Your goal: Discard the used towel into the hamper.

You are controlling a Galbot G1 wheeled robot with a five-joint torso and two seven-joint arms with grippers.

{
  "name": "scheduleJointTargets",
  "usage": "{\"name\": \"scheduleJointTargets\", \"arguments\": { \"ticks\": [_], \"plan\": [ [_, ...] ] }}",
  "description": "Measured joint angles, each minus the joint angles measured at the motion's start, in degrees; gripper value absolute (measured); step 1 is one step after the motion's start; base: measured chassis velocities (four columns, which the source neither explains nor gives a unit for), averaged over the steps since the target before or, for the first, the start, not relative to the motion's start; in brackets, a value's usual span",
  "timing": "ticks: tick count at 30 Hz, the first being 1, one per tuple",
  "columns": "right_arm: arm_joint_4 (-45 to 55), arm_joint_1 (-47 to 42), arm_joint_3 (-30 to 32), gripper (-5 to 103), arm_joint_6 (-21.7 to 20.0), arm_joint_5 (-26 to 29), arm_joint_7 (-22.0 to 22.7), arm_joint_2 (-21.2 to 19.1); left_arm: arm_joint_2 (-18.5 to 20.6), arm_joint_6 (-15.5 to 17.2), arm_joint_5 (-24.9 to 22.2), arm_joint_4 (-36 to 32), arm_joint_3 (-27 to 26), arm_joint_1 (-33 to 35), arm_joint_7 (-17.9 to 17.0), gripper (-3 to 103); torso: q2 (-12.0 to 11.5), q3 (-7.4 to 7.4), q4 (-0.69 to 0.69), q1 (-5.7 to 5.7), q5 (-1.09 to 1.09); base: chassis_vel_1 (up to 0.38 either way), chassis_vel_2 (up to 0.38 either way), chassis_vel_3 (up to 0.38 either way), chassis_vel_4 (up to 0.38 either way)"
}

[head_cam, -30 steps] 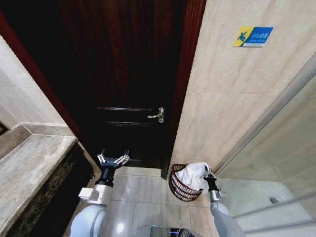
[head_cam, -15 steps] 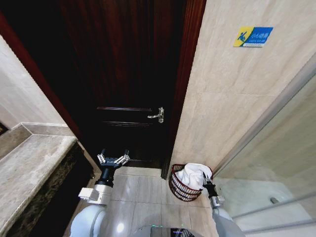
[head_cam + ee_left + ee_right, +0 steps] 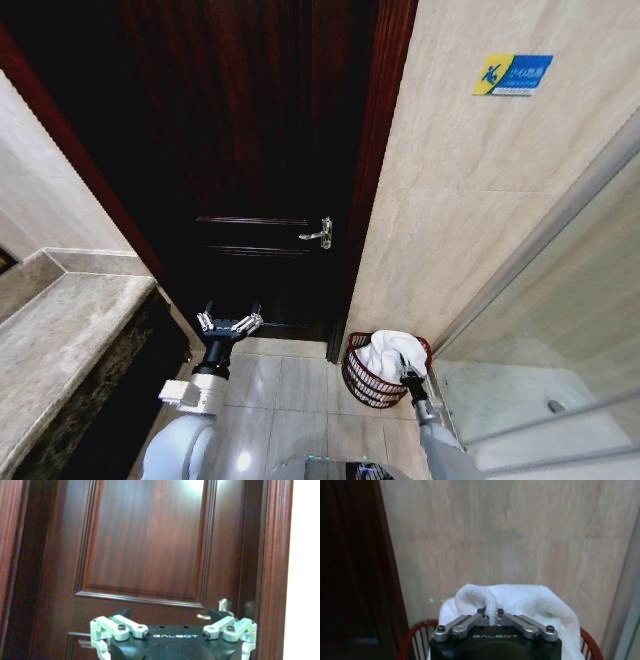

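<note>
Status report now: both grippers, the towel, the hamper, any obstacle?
Right gripper shut on towel, over hamper. Towel heaped in hamper. Left gripper open, idle before door. Nothing in the way.

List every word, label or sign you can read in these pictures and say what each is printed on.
"GALBOT": on the body of the left claw.
"GALBOT": on the body of the right claw, shut on the white towel.
Blue and yellow wall sign with a figure pictogram: its text is too small to read.
</note>
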Motion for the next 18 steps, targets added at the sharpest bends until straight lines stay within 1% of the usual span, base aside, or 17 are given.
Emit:
{"name": "scheduleJointTargets", "arguments": {
  "ticks": [5,10,11,12,14,15,17,18],
  "plan": [
    [-1.3,0.2,0.1,3,-1.0,-1.1,0.8,-0.7,0.0,0.0,0.0,0.0,0.0,0.0,0.0,100,0.0,0.00,-0.01,0.00,-0.01,-0.106,0.119,0.119,-0.123],
    [-1.7,-0.5,0.2,3,-3.9,-2.1,-1.5,-1.4,0.0,0.0,0.0,0.0,0.0,0.0,0.0,100,0.0,0.01,0.00,0.06,0.00,-0.175,0.176,0.194,-0.182],
    [-2.4,-0.6,0.5,3,-5.1,-3.2,-2.5,-1.4,0.0,0.0,0.0,0.0,0.0,0.0,0.0,100,0.0,0.02,0.00,0.10,-0.01,-0.160,0.157,0.126,-0.145],
    [-2.4,-0.6,0.5,3,-5.1,-3.2,-2.5,-1.4,0.0,0.0,0.0,0.0,0.0,0.0,0.0,100,0.0,0.02,0.00,0.10,-0.01,-0.160,0.157,0.126,-0.145],
    [-4.0,-0.3,1.8,3,-7.0,-5.3,-3.3,-1.2,0.0,0.0,0.0,0.0,0.0,0.0,0.0,100,0.0,0.02,0.00,0.09,0.02,-0.121,0.093,0.093,-0.093],
    [-4.5,-0.1,2.7,3,-8.5,-6.9,-3.4,-1.0,0.0,0.0,0.0,0.0,0.0,0.0,0.0,100,0.0,0.02,-0.01,0.08,0.00,-0.067,0.065,0.059,-0.032],
    [-4.7,0.0,3.1,3,-9.1,-7.6,-3.4,-0.9,0.0,0.0,0.0,0.0,0.0,0.0,0.0,100,0.0,0.02,-0.02,0.07,-0.02,-0.067,0.008,-0.015,-0.032],
    [-5.2,0.2,3.9,3,-10.3,-9.2,-3.4,-0.7,0.0,0.0,0.0,0.0,0.0,0.0,0.0,100,0.0,0.02,-0.02,0.06,-0.03,0.000,0.000,0.000,0.000]
  ]
}}
